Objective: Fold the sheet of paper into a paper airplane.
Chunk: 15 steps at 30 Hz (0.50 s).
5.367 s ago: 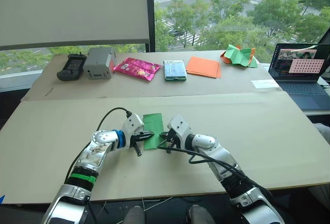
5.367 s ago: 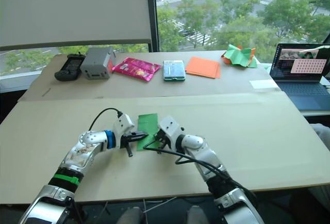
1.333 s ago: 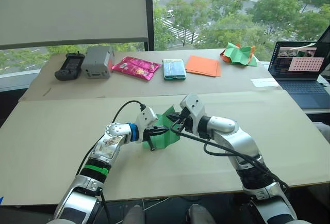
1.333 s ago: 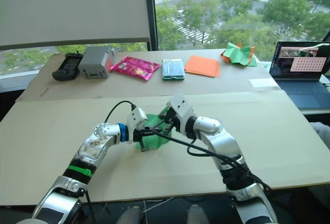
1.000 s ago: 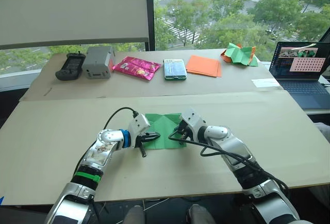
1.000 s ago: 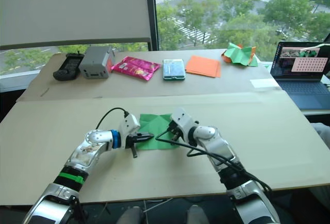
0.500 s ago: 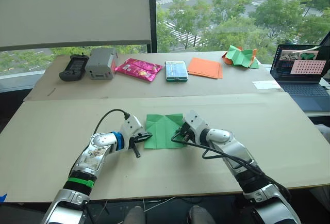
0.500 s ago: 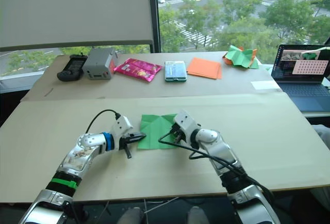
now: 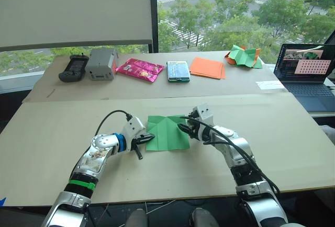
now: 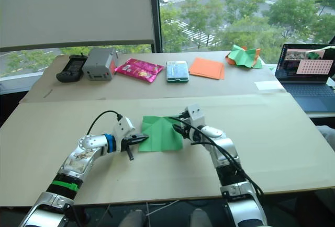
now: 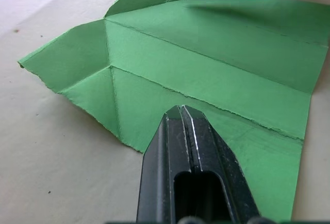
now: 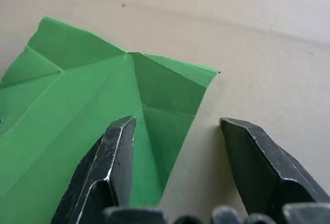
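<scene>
Early stage — the sheet of paper point(image 9: 166, 132) lies opened flat at centre frame on the bench point(image 9: 293, 148), creased only. Left gripper point(image 9: 146, 138) pressed together at its edge; right gripper point(image 12: 175, 154) spread apart over the far corner — wings remain unfolded.

A pale cardboard-topped table point(image 9: 293, 148) stands near; behind it, a wide window point(image 9: 235, 12) (daylit trees, streets) with a lowered blind point(image 9: 73, 10) far left.

Bright daylight floods from the tall window point(image 9: 230, 12) above; my wrist close-ups blur softly at the edges.
</scene>
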Motion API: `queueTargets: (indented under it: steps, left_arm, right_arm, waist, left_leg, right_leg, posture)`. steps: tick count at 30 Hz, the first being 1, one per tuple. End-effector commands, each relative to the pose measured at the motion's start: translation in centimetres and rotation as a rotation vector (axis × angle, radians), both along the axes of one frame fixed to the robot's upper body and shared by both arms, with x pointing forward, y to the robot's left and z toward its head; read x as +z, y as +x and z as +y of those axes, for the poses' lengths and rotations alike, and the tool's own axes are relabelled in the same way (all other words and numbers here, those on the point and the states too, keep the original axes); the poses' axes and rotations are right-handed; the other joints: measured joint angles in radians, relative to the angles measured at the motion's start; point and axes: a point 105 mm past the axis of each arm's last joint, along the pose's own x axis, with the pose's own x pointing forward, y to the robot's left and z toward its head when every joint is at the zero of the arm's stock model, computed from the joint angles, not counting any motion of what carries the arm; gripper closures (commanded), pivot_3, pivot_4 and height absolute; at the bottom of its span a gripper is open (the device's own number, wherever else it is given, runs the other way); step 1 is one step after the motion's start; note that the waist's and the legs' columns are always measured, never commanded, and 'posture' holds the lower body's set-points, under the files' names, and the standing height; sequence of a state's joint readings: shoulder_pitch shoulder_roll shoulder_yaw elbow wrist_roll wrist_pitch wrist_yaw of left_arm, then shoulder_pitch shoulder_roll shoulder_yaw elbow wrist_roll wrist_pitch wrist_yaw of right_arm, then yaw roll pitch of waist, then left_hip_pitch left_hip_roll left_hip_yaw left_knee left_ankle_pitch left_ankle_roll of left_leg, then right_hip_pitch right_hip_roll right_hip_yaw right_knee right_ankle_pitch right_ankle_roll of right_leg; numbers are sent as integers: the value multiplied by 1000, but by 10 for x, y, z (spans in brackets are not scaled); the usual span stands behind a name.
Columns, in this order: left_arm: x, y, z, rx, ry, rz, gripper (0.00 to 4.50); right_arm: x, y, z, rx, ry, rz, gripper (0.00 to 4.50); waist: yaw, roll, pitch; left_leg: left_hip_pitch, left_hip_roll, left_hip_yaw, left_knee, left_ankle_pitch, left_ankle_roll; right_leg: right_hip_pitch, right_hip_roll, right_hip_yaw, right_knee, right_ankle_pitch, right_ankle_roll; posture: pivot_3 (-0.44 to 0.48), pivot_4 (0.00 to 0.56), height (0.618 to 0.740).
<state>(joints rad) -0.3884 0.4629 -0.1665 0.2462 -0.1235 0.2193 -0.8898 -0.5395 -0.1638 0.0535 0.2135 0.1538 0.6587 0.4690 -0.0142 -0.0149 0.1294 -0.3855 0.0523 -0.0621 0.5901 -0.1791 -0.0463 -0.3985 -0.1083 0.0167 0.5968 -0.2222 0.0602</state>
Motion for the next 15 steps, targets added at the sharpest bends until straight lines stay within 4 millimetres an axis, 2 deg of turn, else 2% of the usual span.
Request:
queueTargets:
  steps: [1, 7, 10, 15]
  left_arm:
    - [-3, -2, 4, 7, 24, 9, 4500]
    - [2, -3, 6, 9, 21, 0, 4500]
    - [7, -4, 8, 11, 15, -9, 4500]
    - [19, -7, 10, 19, -14, -20, 4500]
  right_arm:
    - [17, 6, 1, -7, 58, -32, 2441]
    - [17, 5, 4, 7, 60, -41, 4454]
    - [22, 0, 11, 52, 37, -94, 4454]
    - [32, -24, 27, 174, -74, -234, 4454]
  waist:
    - [0, 0, 0]
    - [-3, 0, 0]
    - [-3, 0, 0]
    - [-7, 1, 0]
  left_leg:
    - [0, 0, 0, 0, 0, 0]
    - [0, 0, 0, 0, 0, 0]
    - [0, 0, 0, 0, 0, 0]
    - [-2, 0, 0, -1, 0, 0]
  right_leg:
    - [0, 0, 0, 0, 0, 0]
    - [-1, 0, 0, 0, 0, 0]
    - [-1, 0, 0, 0, 0, 0]
    - [-4, 0, 0, 1, 0, 0]
  posture:
    - [0, 150, 706]
    - [0, 150, 706]
    - [0, 150, 706]
    - [0, 150, 706]
